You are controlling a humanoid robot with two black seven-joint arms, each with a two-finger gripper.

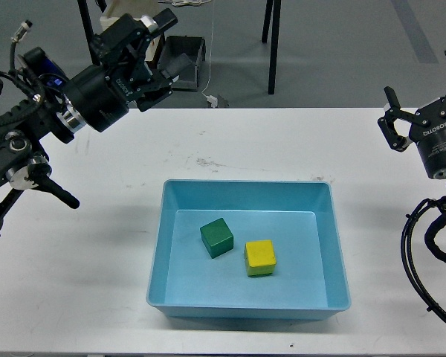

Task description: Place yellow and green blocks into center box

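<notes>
A shallow light-blue plastic box (pixel 323 245) sits on the white bench (pixel 82 297), toward its near edge, and serves as the landmark here. Inside the box, on its floor, rest both task pieces — a yellow cube block (pixel 259 257) a little nearer the box's front wall, and a dark green cube block (pixel 217 237) just to the left of it and slightly farther back, the two almost touching at a corner.

Both arms are well clear of the box. The right hand (pixel 412 119) hangs beyond the box's right side, above the bench's right edge, with its fingers spread and nothing between them. The left hand (pixel 152 44) is raised beyond the box's far left corner, past the bench's far edge — its fingers look parted and empty.

Farther still behind the box, on the grey floor, stand a cream plastic crate (pixel 130 33) and a dark bin (pixel 182 63).
</notes>
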